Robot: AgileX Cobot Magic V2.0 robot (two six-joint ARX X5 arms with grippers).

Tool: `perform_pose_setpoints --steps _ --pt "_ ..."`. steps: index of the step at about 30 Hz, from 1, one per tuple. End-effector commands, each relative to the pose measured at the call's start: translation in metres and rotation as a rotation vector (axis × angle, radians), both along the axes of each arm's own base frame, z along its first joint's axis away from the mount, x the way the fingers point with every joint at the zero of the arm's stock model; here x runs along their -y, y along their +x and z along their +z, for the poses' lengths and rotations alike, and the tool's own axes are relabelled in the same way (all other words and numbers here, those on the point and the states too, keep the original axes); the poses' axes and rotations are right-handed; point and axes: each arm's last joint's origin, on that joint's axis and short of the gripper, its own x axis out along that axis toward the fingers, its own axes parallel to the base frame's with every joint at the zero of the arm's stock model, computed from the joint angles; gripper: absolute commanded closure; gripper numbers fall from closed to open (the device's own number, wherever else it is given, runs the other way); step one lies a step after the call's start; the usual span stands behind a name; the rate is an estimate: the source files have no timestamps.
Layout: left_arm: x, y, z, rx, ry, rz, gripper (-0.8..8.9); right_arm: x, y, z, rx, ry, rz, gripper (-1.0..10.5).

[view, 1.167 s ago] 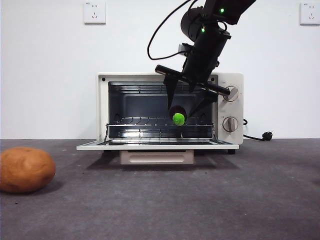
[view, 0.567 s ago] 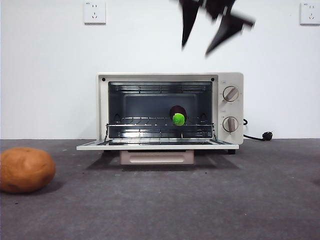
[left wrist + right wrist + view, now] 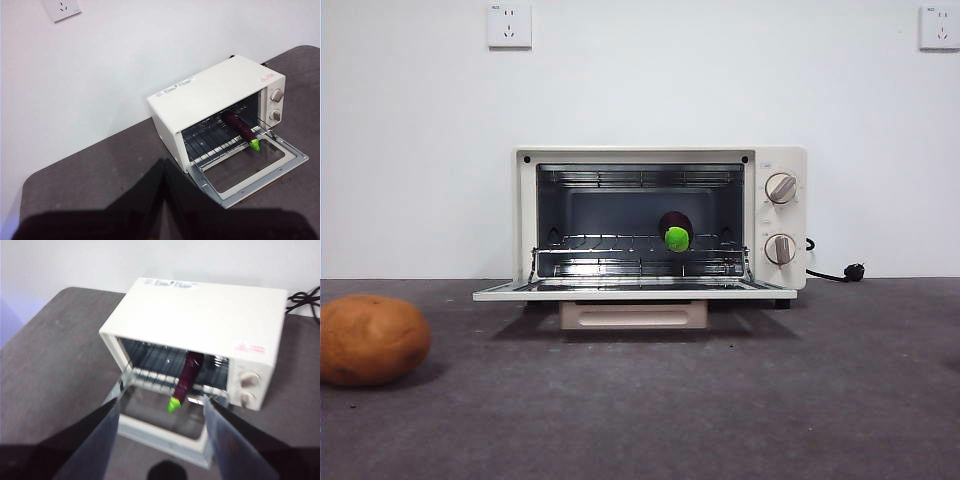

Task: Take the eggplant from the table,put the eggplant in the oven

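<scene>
Dark purple, green-capped toy eggplant [image 3: 676,230] lying on the wire rack inside the cream-white toaster oven [image 3: 660,222], stem toward the dropped door. Right gripper [image 3: 161,412] above the oven, fingers wide, empty; left gripper [image 3: 163,165] well off, fingers together. Placement seemingly done; next, only staying clear.

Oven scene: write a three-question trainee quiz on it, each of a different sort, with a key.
1. True or false: the eggplant lies on the wire rack inside the oven.
2. Multiple choice: the oven door is (a) shut, (b) open and folded down flat, (c) taken off.
3. Short answer: what sits on the table to the front left of the oven in the front view?

Key
1. True; its green stem end points out toward the door.
2. b.
3. The round orange-brown potato. The right tool is open and holds nothing; the left tool is shut.
</scene>
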Motion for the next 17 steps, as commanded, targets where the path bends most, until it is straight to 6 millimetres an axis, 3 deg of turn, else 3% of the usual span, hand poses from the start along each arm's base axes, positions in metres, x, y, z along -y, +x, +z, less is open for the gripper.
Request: perform_pose_setpoints --steps 1,6,9,15,17 --pt "0.001 0.001 -0.001 -0.006 -0.008 -0.005 8.19 0.013 -0.025 0.005 0.017 -0.04 0.024 6.6" --pt "0.002 0.003 -0.001 -0.009 -0.007 -0.005 8.19 0.034 -0.067 0.017 0.094 -0.001 0.022 6.6" --pt "0.002 0.004 -0.001 -0.012 -0.005 -0.004 8.19 0.042 -0.082 0.021 0.131 0.016 0.019 6.6" --pt "0.004 0.007 -0.001 -0.018 -0.002 -0.005 8.19 0.045 -0.087 0.02 0.12 0.005 0.008 6.7" --pt "0.005 0.009 -0.001 -0.021 -0.001 -0.005 8.19 0.045 -0.087 0.019 0.115 -0.006 0.011 7.7"
